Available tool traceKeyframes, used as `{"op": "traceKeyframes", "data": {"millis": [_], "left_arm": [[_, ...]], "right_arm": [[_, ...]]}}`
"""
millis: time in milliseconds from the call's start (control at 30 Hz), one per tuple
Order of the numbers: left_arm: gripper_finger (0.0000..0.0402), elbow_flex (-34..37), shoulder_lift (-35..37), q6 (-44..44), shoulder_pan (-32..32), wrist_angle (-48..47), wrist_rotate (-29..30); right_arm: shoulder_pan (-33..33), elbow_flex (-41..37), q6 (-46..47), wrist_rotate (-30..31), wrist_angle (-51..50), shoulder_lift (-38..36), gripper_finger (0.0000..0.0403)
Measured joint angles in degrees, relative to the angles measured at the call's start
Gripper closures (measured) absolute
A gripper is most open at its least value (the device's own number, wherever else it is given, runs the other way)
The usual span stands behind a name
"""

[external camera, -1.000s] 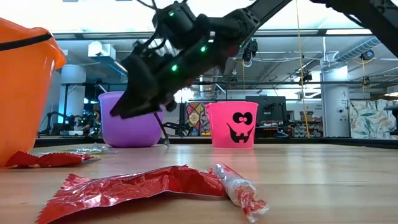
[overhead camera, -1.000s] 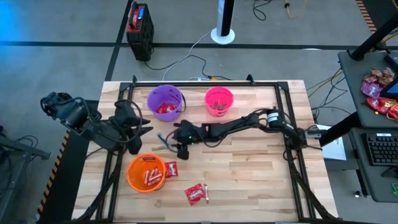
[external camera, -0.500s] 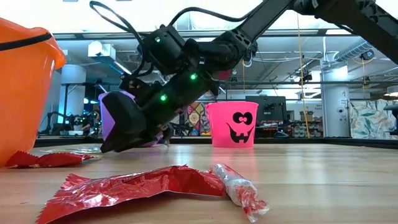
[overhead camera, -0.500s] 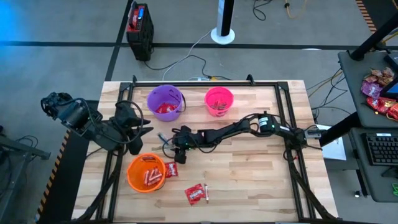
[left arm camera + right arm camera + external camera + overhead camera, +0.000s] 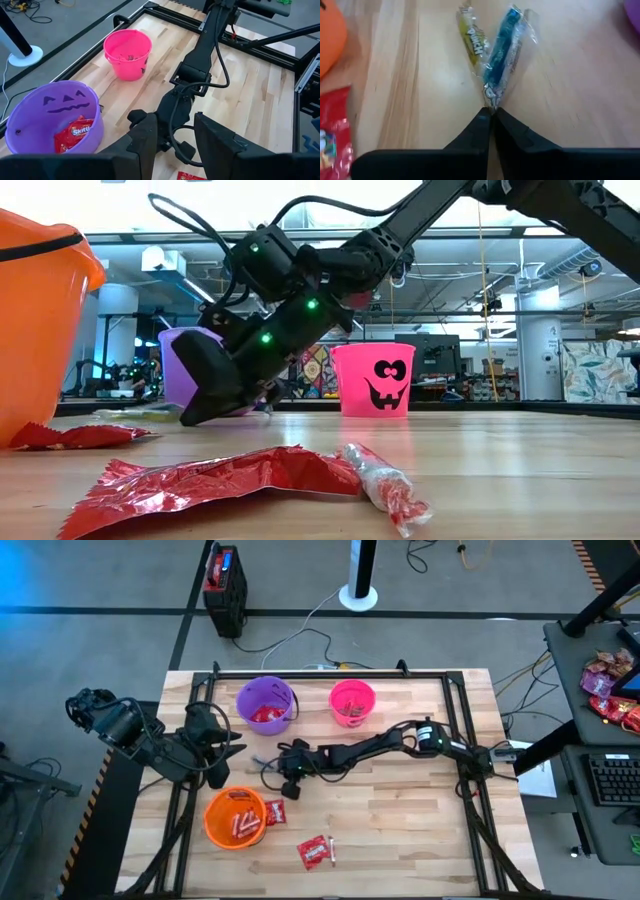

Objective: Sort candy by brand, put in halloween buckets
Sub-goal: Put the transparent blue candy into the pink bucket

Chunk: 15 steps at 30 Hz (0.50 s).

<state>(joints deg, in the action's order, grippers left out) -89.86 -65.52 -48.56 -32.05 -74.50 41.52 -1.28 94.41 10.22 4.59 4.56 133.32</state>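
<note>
**Right gripper nips a candy stick at mid-table**

The wooden table (image 5: 400, 820) fills the centre of the high view, and the two arms are the biggest things on it. The right arm reaches from the right edge toward the middle, low and nearly flat, so that its tip meets the boards. The left arm waits folded at the left edge, its left gripper (image 5: 172, 137) with fingers apart and nothing between them.

Three halloween buckets come next. The purple bucket (image 5: 266, 705) and pink bucket (image 5: 352, 703) stand side by side in the upper middle, the orange bucket (image 5: 236, 818) at lower left. Each already holds one kind of candy, so they look to serve as one pail per brand.

The right gripper (image 5: 490, 118) sits at frame centre, between the purple and orange buckets. Its fingers are pressed together on the end of a blue-wrapped stick (image 5: 501, 50), which lies flat and crosses a yellow-wrapped stick (image 5: 471, 41) just beside it. Pinching the wrapper's end probably separates one stick from the other.

Smaller pieces remain loose: a red packet (image 5: 275, 811) beside the orange bucket and another red packet (image 5: 314, 852) at lower centre.
</note>
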Motion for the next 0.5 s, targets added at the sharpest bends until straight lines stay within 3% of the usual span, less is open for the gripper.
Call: {"op": "traceKeyframes", "data": {"millis": [333,500], "left_arm": [[0.0288,0.00,0.00,0.56,0.00,-0.31,0.04],[0.0288,0.00,0.00,2.01,0.00,-0.33,1.32]], "right_arm": [[0.30,-0.24,-2.62,-0.26,-19.47,-9.53,0.0394],[0.63,-0.21,-0.91,-3.99,-30.35,-12.02,0.0394]]}}
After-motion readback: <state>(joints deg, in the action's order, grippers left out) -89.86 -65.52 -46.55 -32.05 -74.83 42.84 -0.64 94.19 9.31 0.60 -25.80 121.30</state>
